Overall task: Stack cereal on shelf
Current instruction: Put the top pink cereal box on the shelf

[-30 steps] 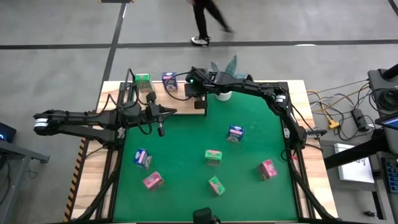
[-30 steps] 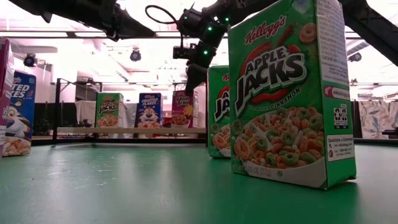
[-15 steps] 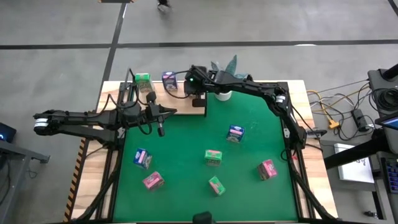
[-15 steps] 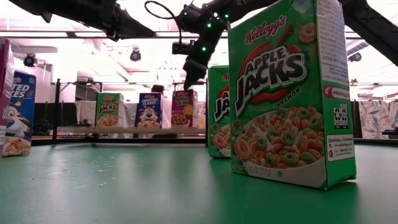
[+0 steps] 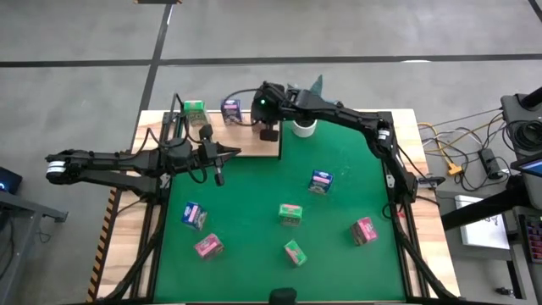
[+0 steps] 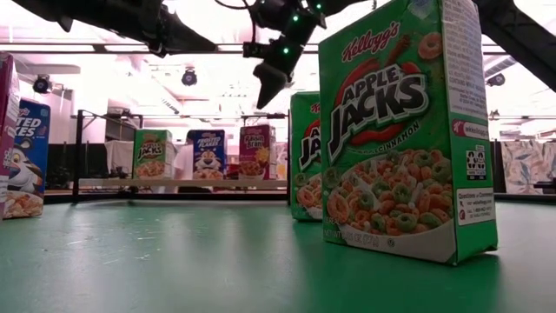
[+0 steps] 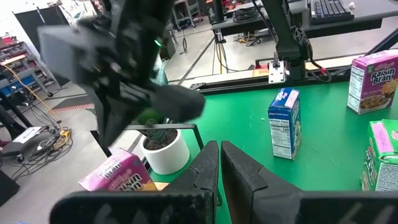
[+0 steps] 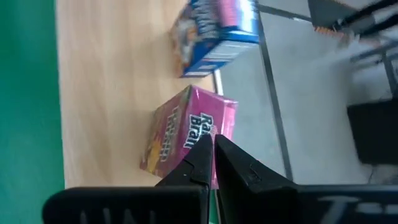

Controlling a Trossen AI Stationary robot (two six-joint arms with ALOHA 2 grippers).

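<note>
Three cereal boxes stand upright on the light-wood shelf [image 5: 241, 144] at the table's far left: green [image 5: 194, 108], blue [image 5: 230, 108] and pink [image 6: 254, 149]. My right gripper [image 6: 268, 87] hangs shut above the pink box [image 8: 186, 134], clear of it and pointing down at a slant. My left gripper [image 5: 234, 152] waits shut over the shelf's near edge, holding nothing. Several more cereal boxes stand loose on the green table, among them a blue one [image 5: 321, 181], a green one [image 5: 290, 214] and a pink one [image 5: 364, 230].
A white plant pot [image 5: 304, 129] stands just right of the shelf, under my right arm. Thin black posts [image 6: 80, 152] rise at the shelf's edges. Other loose boxes lie near the front: green [image 5: 294, 252], pink [image 5: 208, 246], blue [image 5: 194, 215]. Cables lie beyond the table's right edge.
My right gripper has risen straight up from just above the pink box on the shelf and has rolled about its own line. The pink box has stayed standing on the shelf. A person has walked out of view beyond the far edge.
</note>
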